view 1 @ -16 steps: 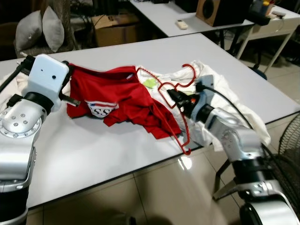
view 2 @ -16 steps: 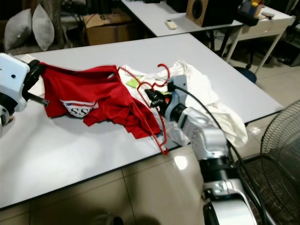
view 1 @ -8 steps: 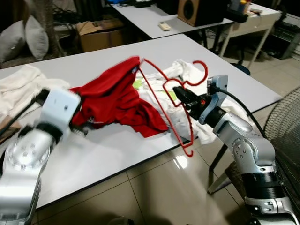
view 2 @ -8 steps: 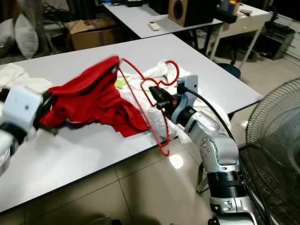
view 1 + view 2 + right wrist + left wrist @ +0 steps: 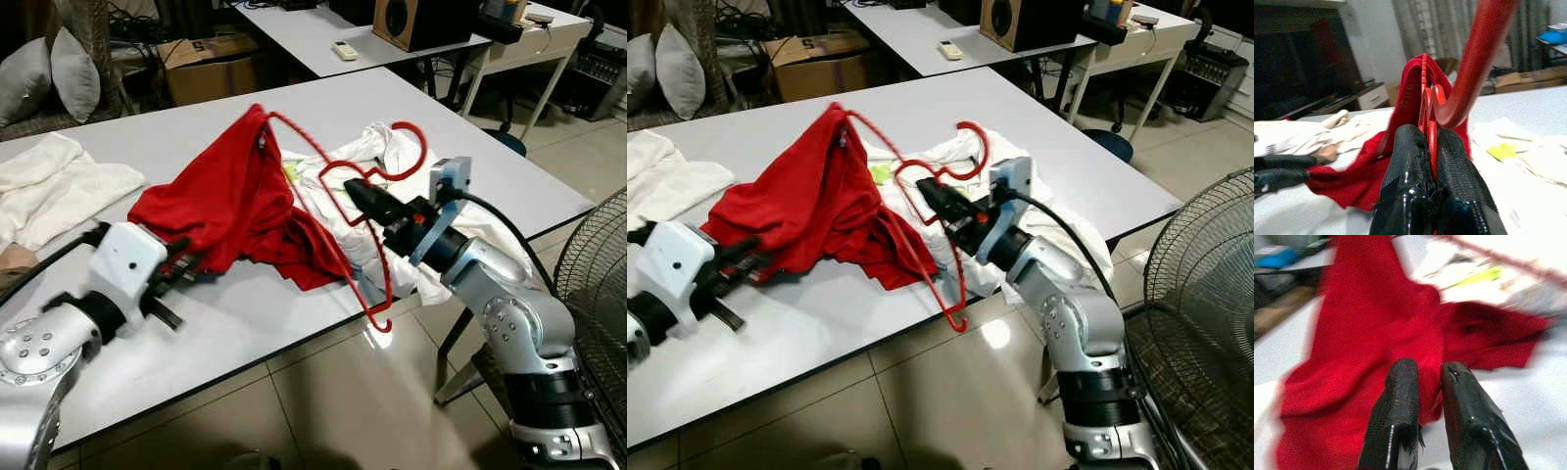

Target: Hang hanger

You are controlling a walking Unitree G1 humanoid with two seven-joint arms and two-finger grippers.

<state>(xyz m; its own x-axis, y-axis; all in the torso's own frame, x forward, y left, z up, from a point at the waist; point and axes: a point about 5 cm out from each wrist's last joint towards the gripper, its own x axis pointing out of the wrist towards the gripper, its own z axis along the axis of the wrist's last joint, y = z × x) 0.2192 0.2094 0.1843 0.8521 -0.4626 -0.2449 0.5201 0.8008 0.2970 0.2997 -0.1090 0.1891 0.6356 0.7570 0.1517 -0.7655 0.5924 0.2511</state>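
Observation:
A red wire hanger [image 5: 1476, 58] is tilted up over the white table [image 5: 245, 323], held at its neck by my right gripper [image 5: 357, 194], which is shut on it. A red shirt [image 5: 230, 196] hangs over the hanger's far arm, rising to a peak [image 5: 258, 114] and trailing down onto the table. At the shirt's lower hem, my left gripper [image 5: 191, 258] lies low near the table's front edge. Its fingers [image 5: 1400, 396] are slightly apart with red cloth beyond them.
A white garment [image 5: 364, 147] lies under the hanger, and a white towel [image 5: 59, 181] sits at the table's left. A standing fan [image 5: 602, 264] is close on the right. Behind are another table with a speaker [image 5: 416, 20], a cardboard box [image 5: 206, 64] and cushions [image 5: 73, 73].
My right gripper has raised the hanger, pulling the shirt up into a peak. My left arm has dropped toward the table's front edge, still at the shirt's hem. The camera has also shifted.

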